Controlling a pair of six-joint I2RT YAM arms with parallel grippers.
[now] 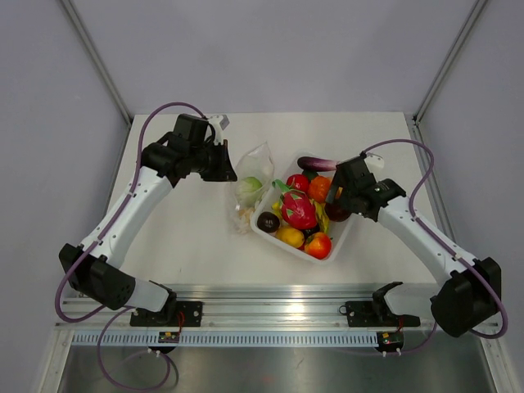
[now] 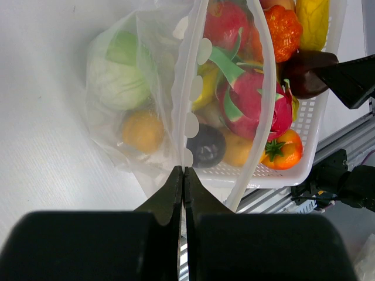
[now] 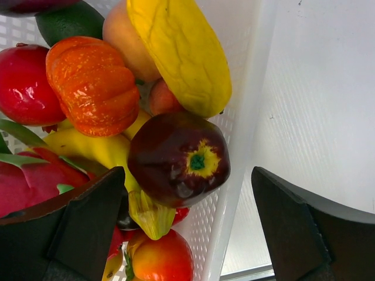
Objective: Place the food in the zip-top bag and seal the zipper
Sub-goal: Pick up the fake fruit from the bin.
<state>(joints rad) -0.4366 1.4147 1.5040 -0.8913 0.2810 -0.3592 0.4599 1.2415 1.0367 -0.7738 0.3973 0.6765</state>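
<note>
The see-through zip-top bag (image 1: 252, 190) lies on the table left of the white tray (image 1: 282, 246). It holds a pale green vegetable (image 2: 117, 76) and a yellow-orange fruit (image 2: 142, 131). My left gripper (image 2: 183, 170) is shut on the bag's zipper strip (image 2: 184, 88); the mouth's other edge (image 2: 266, 88) stands apart, so the mouth is open. The tray holds the pink dragon fruit (image 1: 298, 210) and several small fruits. My right gripper (image 3: 187, 172) is open over the tray's right side, with a dark red apple (image 3: 179, 158) between its fingers and its right finger (image 3: 310, 228) outside the tray wall (image 3: 246, 117).
A purple eggplant (image 1: 315, 163) lies at the tray's far edge. An orange pumpkin (image 3: 91, 85) and a yellow fruit (image 3: 181, 52) sit beside the apple. The metal rail (image 1: 278, 304) runs along the near table edge.
</note>
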